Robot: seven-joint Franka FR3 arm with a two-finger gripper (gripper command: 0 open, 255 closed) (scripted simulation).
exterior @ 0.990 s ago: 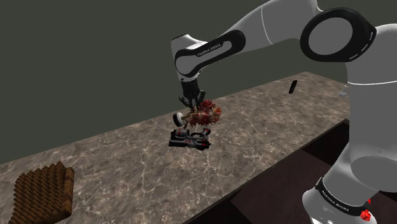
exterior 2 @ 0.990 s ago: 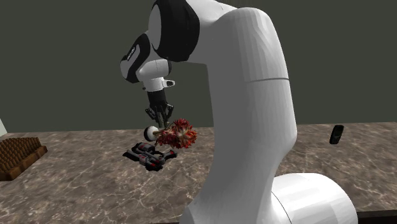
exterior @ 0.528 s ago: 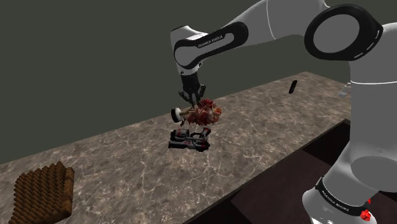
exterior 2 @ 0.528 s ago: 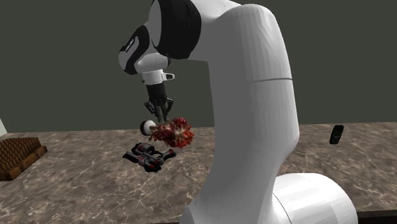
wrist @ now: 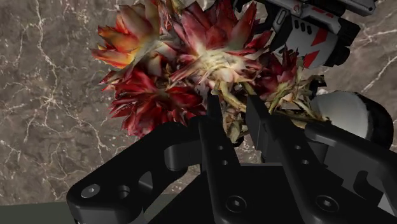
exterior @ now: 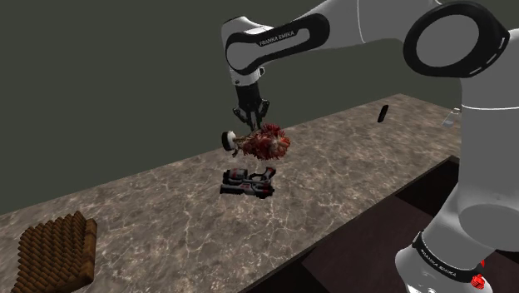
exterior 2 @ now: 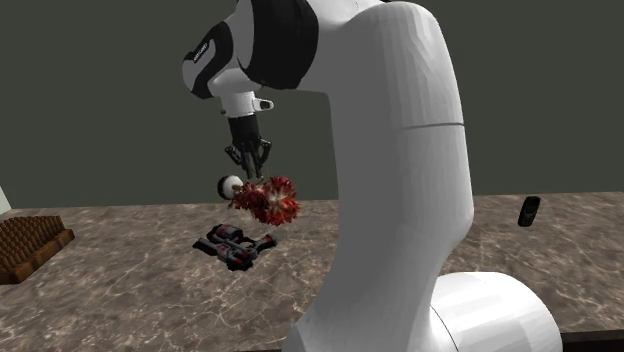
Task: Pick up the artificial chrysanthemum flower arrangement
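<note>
A plain dark grey-green wall [exterior: 100, 75] is seen behind a long countertop [exterior: 166, 220] of brown stone with pale veins. The white arm [exterior: 349, 33] is reached over it, and on the arm's dark band white letters [exterior: 269, 38] can be read as FRANKA EMIKA. A brown ribbed block [exterior: 56, 248] is placed at the end of the countertop on the shoulder view's left. A black and red object [exterior: 248, 181] with grey parts is laid flat near the middle; what it is cannot be told. The flower arrangement [exterior: 266, 144], with red and cream pointed petals, is held in the air just above this object and is not touching it. A white round part [exterior: 227, 139] is attached at one end of the arrangement. The gripper [wrist: 232, 108] is closed on the stems of the arrangement, which are clamped between the two black fingers [wrist: 213, 121] in the wrist view. A small dark object [exterior: 383, 113] is seen well apart, at the far end of the countertop.
</note>
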